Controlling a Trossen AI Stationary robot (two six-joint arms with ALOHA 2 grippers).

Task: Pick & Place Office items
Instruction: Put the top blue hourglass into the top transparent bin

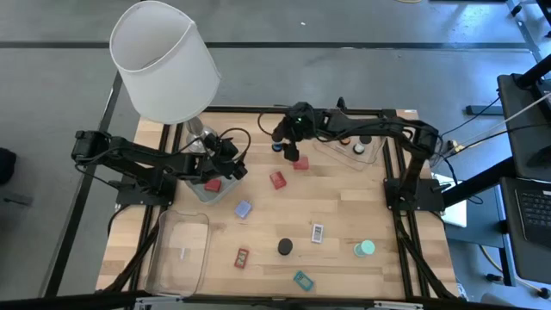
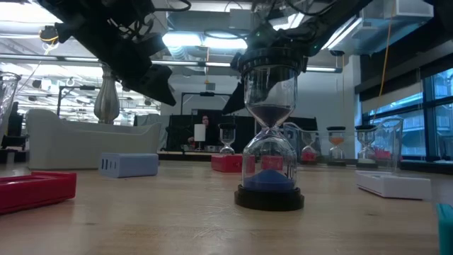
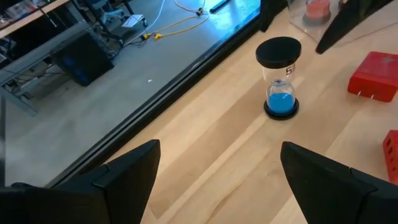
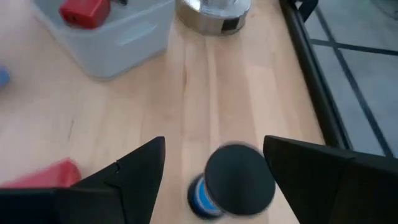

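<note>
My right gripper (image 1: pixel 288 142) (image 4: pixel 213 146) is open, pointing down over a small sand timer (image 4: pixel 239 177) (image 1: pixel 277 147) with a black cap and blue sand. The timer stands upright on the table near its far edge, and the fingers are still above its cap. My left gripper (image 1: pixel 234 164) (image 3: pixel 221 148) is open and holds nothing, next to a grey tray (image 1: pixel 200 191) that holds a red block (image 1: pixel 212 183). Its wrist view shows the same timer (image 3: pixel 280 78) farther off. Two red blocks (image 1: pixel 300 162) (image 1: pixel 277 179) lie near the timer.
A white-shaded lamp (image 1: pixel 164 60) stands at the far left. There is a clear tray (image 1: pixel 181 250) near left and a second (image 1: pixel 355 148) far right, with caps in it. A blue piece (image 1: pixel 243 208), a dark-capped timer (image 1: pixel 285 247) (image 2: pixel 269 163), a white-labelled bit (image 1: pixel 317 232), a green disc (image 1: pixel 365 249) and a teal bit (image 1: pixel 303 281) lie scattered.
</note>
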